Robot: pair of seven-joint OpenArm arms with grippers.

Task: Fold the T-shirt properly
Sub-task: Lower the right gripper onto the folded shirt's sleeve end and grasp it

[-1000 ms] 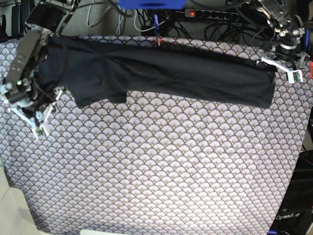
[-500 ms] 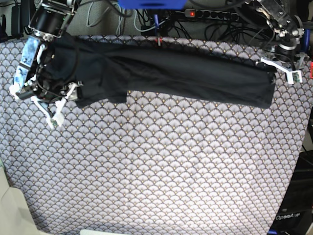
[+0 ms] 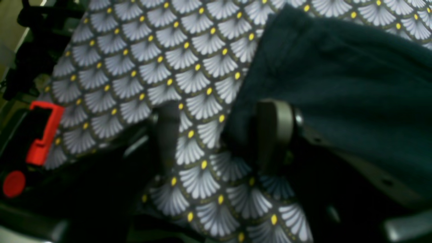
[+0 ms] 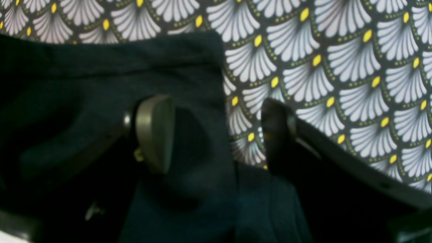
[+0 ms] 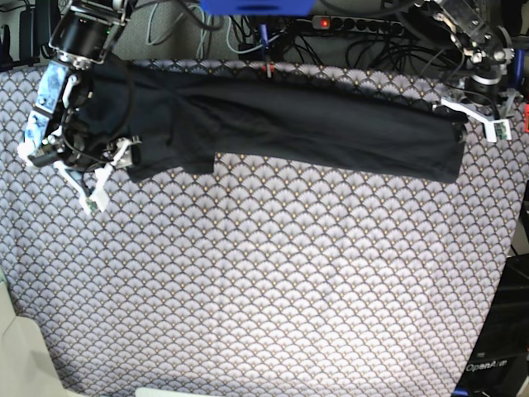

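Note:
The black T-shirt (image 5: 314, 124) lies as a long folded band across the far part of the table, with a sleeve flap (image 5: 169, 161) hanging toward the near side at the left. My right gripper (image 5: 106, 172) stands open at that left end. In the right wrist view the right gripper (image 4: 216, 135) straddles the T-shirt's (image 4: 101, 84) edge, one pad over cloth and one over tablecloth. My left gripper (image 5: 479, 120) is open at the shirt's right end. In the left wrist view the left gripper (image 3: 221, 131) has a corner of the T-shirt (image 3: 337, 84) beside its right pad.
A grey fan-patterned tablecloth (image 5: 273, 273) covers the table. Behind the far edge run cables and a power strip (image 5: 364, 25), with a blue object (image 5: 256, 7) beside them. A red clip (image 5: 266, 70) sits at the far edge. The table's corner shows beside a red part (image 3: 44, 131).
My right gripper swung from left of the sleeve up and right to the shirt's left edge, and its jaws spread apart. The left arm and the shirt stayed put.

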